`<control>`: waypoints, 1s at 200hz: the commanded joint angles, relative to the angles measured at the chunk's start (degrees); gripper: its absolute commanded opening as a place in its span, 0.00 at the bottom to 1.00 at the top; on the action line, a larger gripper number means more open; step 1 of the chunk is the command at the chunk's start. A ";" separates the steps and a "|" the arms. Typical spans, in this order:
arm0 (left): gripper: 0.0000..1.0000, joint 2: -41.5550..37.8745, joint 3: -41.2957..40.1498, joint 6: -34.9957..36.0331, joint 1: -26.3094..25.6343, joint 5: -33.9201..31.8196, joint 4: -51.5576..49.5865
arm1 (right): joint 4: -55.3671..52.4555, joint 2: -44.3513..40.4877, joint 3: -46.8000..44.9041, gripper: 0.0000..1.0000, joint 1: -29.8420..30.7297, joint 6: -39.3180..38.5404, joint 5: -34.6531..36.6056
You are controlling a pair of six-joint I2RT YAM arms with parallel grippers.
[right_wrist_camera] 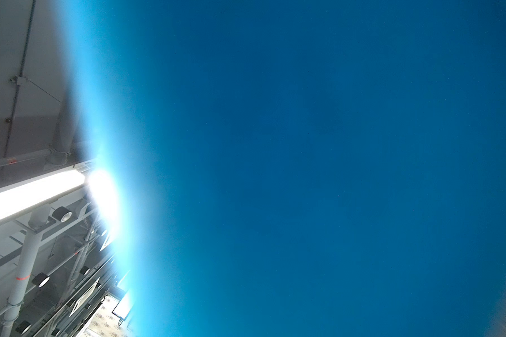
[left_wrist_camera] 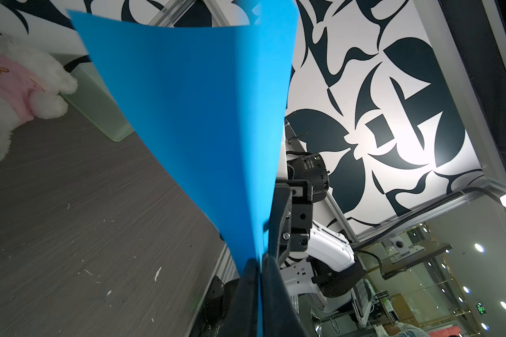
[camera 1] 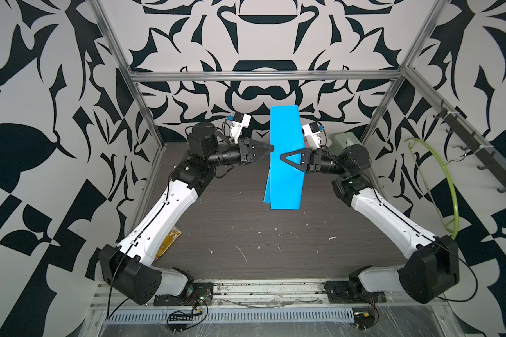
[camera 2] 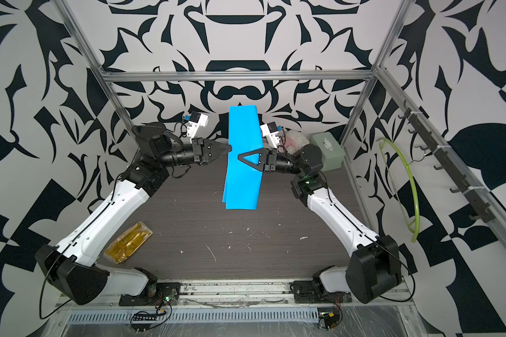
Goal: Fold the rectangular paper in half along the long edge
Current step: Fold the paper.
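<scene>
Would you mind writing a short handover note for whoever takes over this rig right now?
Left gripper: shut on the left edge of the rectangular paper; the left wrist view shows the pinch.
Right gripper: one finger lies across the paper's face; whether it grips cannot be told.
Paper: held upright in the air above the table. It appears bent double, with the layers offset at the lower end.
Done: sheet lifted and loosely doubled over.
Left: probably line up the edges, lay it down and press a crease.
</scene>
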 commanded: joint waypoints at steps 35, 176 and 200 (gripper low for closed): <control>0.35 -2.34 2.52 3.17 0.98 -1.87 -3.61 | 1.29 -2.18 2.06 0.10 0.13 -1.80 -0.69; 0.34 -2.56 1.84 2.93 1.40 -1.56 -3.48 | 0.77 -1.97 2.30 0.12 0.17 -2.28 -0.35; 0.16 -2.47 1.88 2.80 1.35 -1.47 -3.06 | 0.05 -1.63 2.11 0.13 0.08 -2.73 -0.57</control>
